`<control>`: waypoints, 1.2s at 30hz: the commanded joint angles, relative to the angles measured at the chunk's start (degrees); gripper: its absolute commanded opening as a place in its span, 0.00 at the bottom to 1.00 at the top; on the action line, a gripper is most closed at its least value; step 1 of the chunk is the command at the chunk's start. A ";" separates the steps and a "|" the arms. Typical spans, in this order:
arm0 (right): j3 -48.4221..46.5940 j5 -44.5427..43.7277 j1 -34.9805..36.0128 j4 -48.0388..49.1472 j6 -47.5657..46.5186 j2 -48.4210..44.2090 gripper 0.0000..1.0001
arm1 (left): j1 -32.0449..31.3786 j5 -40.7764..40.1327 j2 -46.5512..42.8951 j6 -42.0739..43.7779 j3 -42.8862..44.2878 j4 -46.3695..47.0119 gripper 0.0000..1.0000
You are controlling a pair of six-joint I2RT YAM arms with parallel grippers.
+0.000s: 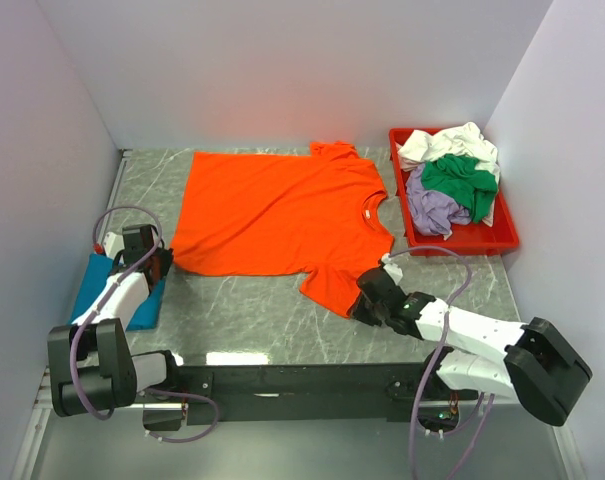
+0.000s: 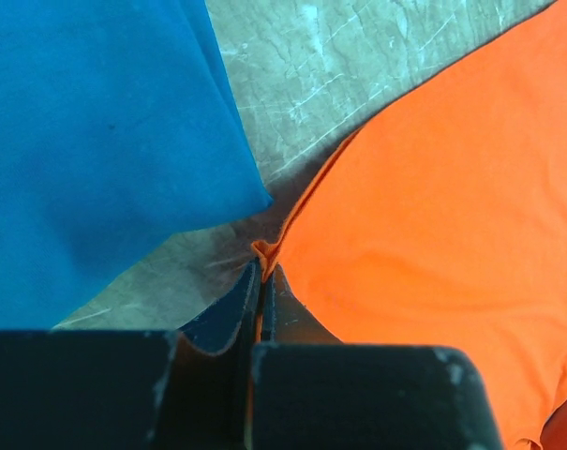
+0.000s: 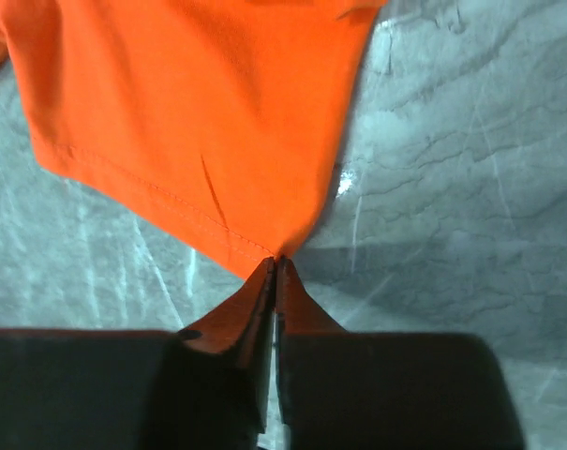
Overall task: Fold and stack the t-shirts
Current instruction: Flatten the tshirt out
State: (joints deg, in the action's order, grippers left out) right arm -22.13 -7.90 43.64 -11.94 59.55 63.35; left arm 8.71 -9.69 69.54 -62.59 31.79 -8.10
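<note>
Item 1: bright orange cloth t-shirt (image 1: pixel 272 210), short-sleeved, spread flat at the middle of the grey marble-patterned table (image 1: pixel 252 310), collar towards the right, hem towards the left.
- Near left hem corner: pinched between the closed fingers of the left gripper (image 2: pixel 262 277); a sliver of orange cloth shows between the pads. The corner lies low, at the table surface.
- Near sleeve, hem corner: caught at the tips of the right gripper (image 3: pixel 276 267), whose fingers are pressed together on the stitched edge; the sleeve fans out from the tips.

Item 2: teal-blue cloth t-shirt (image 2: pixel 96 141), folded, at the table's near left edge, under the left arm, just beside the orange hem corner but apart from it.

Item 3: red plastic tray (image 1: pixel 462 243), rectangular, far right of the table, just beside the orange collar. It holds a crumpled heap:
- white cloth t-shirt (image 1: pixel 447 143), at the far end
- green cloth t-shirt (image 1: pixel 460 178), in the middle
- lavender cloth t-shirt (image 1: pixel 432 208), at the near left
</note>
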 commanded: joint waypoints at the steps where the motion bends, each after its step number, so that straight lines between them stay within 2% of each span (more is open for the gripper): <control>1: -0.89 -2.04 0.48 -1.23 -0.22 -1.47 0.00 | 0.17 -0.06 -1.86 1.50 0.64 -0.16 0.01; 5: -0.11 1.21 1.27 -3.52 -1.28 -7.35 0.00 | 0.17 -0.85 -2.83 2.29 0.90 -0.69 0.01; 10: 2.00 4.56 5.83 -5.98 0.91 -15.35 0.00 | 0.17 -1.91 -3.62 3.70 1.69 -2.01 0.01; 16: 3.76 5.53 12.77 -4.93 5.31 -15.19 0.00 | 0.17 -2.43 -4.67 4.05 1.61 -2.19 0.01; 19: 3.59 5.09 13.75 -3.79 5.93 -13.70 0.00 | 0.25 -2.61 -4.94 3.96 1.26 -2.10 0.01; 22: 1.83 2.64 13.67 -6.15 5.05 -13.34 0.23 | 0.17 -2.09 -4.68 3.88 1.26 -1.83 0.01; 23: -0.09 1.58 13.58 -7.20 4.35 -13.60 0.35 | 0.17 -2.08 -4.50 3.88 1.26 -1.75 0.01; 24: -1.24 -0.25 13.49 -10.35 4.17 -14.56 0.51 | 0.17 -2.08 -4.50 3.88 1.34 -1.83 0.01; 25: -2.38 -3.93 13.14 -12.38 4.00 -15.10 0.57 | 0.17 -2.08 -4.50 3.88 1.34 -1.92 0.01; 26: -4.04 -5.44 12.18 -13.97 2.52 -15.71 0.59 | 0.17 -2.00 -4.50 3.88 1.43 -1.83 0.01; 27: -4.41 -6.15 8.08 -15.55 1.20 -16.67 0.60 | 0.17 -2.08 -4.59 3.79 1.52 -1.83 0.01; 29: -3.80 -2.31 0.87 -15.22 -4.75 -17.21 0.60 | 0.17 -1.82 -4.76 3.79 1.52 -1.83 0.01; 30: -3.19 -0.38 -7.17 -13.56 -6.79 -17.47 0.58 | 0.17 -1.65 -4.68 3.70 1.61 -1.66 0.01; 34: -2.48 3.24 -18.29 -10.91 -13.39 -15.55 0.57 | 0.25 -1.38 -4.76 3.70 1.78 -1.83 0.01; 36: -2.30 5.61 -21.04 -8.02 -14.37 -12.48 0.56 | 0.08 -1.03 -4.76 3.61 1.70 -1.57 0.01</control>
State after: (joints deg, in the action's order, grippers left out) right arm -24.29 -5.39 26.11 -23.00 50.94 47.90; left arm 8.71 -10.83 65.87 -59.59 31.83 -10.61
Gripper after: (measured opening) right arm 0.564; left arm 0.022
